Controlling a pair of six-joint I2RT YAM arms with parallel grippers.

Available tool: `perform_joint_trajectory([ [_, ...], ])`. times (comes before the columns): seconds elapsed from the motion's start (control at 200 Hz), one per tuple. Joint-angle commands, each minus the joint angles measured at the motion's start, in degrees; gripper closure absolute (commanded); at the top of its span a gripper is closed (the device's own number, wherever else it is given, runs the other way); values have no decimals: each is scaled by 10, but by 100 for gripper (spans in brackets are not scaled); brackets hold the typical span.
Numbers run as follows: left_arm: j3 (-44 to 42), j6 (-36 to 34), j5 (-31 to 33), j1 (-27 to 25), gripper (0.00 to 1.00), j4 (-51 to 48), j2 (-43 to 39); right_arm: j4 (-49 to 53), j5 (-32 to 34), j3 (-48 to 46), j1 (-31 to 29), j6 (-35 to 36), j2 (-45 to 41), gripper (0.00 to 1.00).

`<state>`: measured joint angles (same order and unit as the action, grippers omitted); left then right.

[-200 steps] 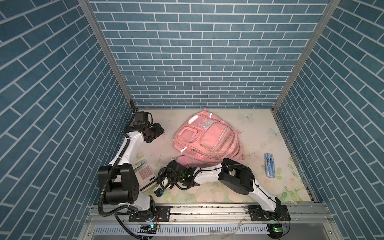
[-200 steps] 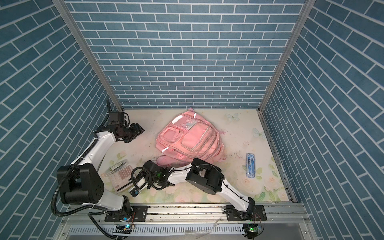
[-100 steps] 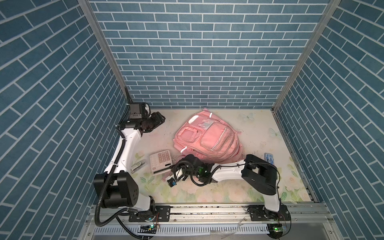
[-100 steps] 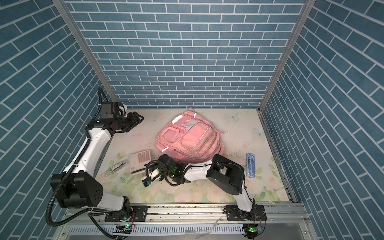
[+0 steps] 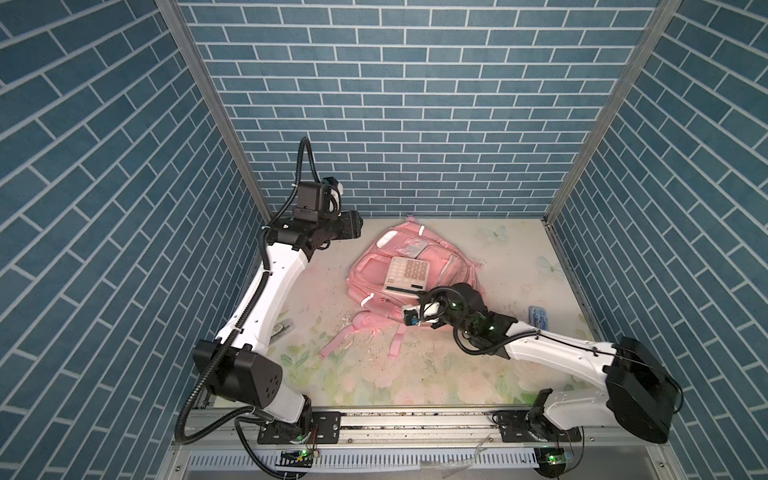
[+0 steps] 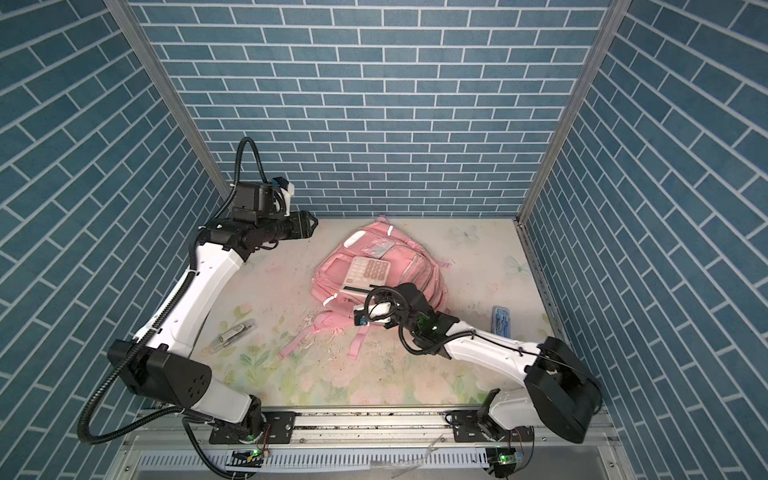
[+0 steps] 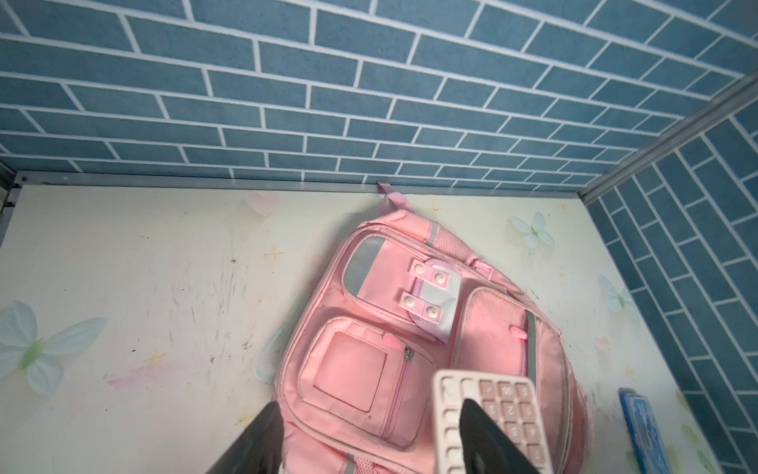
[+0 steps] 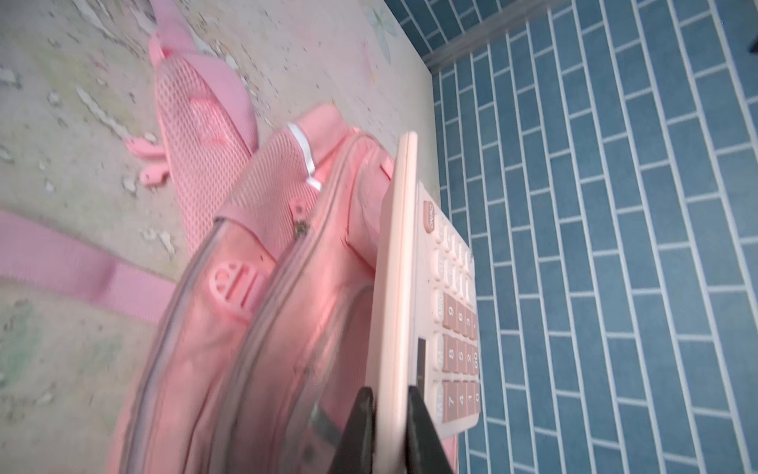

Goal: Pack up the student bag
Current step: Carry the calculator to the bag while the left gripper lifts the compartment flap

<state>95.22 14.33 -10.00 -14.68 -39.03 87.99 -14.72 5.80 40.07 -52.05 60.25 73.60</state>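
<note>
The large soft pink fabric backpack with zip front pockets and silver-white strips lies pocket-side up on the floral-print worktop. It sits toward the back wall near the middle, and its pink straps trail toward the front rail. It looks limp and light, so it will likely sag, fold or slide if it is pulled by the cloth alone. The firmer places to take hold are probably the stitched zip seams, a zip pull or the top loop, rather than the smooth pocket panels, which a fingertip would slip off. The right hand is clamped on the thin edge of a pale pink, stiff plastic desk calculator with brown keys, holding it tilted just over the bag's front. Whether a compartment is unzipped to take it cannot be told. The left hand stands with its jaws wide and empty, raised near the back left corner and apart from the bag. One hand will probably have to pin or spread the soft mouth while the other feeds the rigid item in.
</note>
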Motion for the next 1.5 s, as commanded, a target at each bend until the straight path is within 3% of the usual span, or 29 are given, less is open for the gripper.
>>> perform_joint_trajectory([
  [0.0,-28,-60,28,-35,31,26,1,45,31,-31,30,-35,-66,100],
  [0.145,-99,-134,27,-110,31,81,-11,101,15,-60,106,-67,-155,100],
  [0.35,-235,-167,27,-207,31,204,-32,155,21,-71,182,-60,-212,100],
  [0.635,-279,-211,77,-337,31,290,35,204,-2,-57,263,-70,-240,100],
  [0.94,-257,-198,176,-380,27,332,123,226,3,-68,277,-87,-264,100],
  [1.16,-205,-155,267,-386,27,286,188,247,6,-74,279,-90,-282,100],
  [1.22,-185,-152,288,-385,33,266,198,251,9,-75,279,-90,-287,100],
  [1.255,-176,-149,294,-382,42,257,200,254,10,-75,280,-88,-290,100],
  [1.37,-168,-130,295,-370,90,255,186,266,5,-73,280,-92,-299,100],
  [1.44,-172,-118,286,-360,100,262,161,275,-2,-71,280,-96,-306,100],
  [1.49,-174,-103,269,-349,100,266,142,277,-7,-69,280,-98,-313,100],
])
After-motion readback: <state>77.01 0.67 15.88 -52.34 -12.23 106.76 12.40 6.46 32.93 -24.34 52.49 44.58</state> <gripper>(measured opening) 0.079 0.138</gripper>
